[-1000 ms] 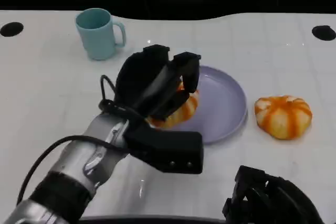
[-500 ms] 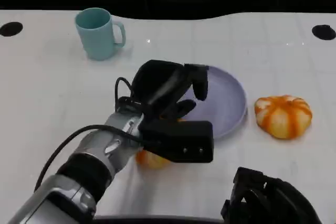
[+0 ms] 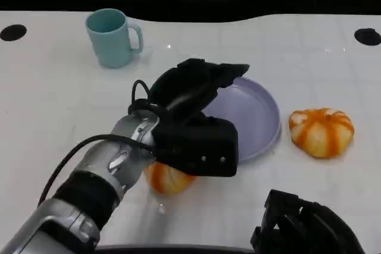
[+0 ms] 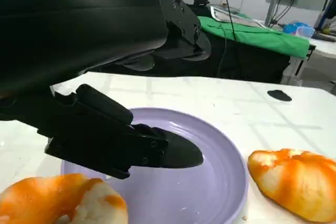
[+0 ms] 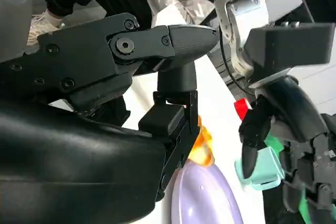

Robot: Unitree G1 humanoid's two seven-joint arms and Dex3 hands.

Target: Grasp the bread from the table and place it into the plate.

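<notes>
Your orange-and-white bread roll (image 3: 166,178) now lies on the table at lower centre, outside the round lilac plate (image 3: 259,114); left hand (image 3: 196,84) released above, so regrasp.

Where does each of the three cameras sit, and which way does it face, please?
Head view: above, facing down at the white table; left robot hand over the round lilac plate, right robot hand low.
Left wrist view: behind the left hand, facing the plate and orange-striped bread roll.
Right wrist view: behind the right hand, turned, facing the teal mug.
All three show the plate.
</notes>
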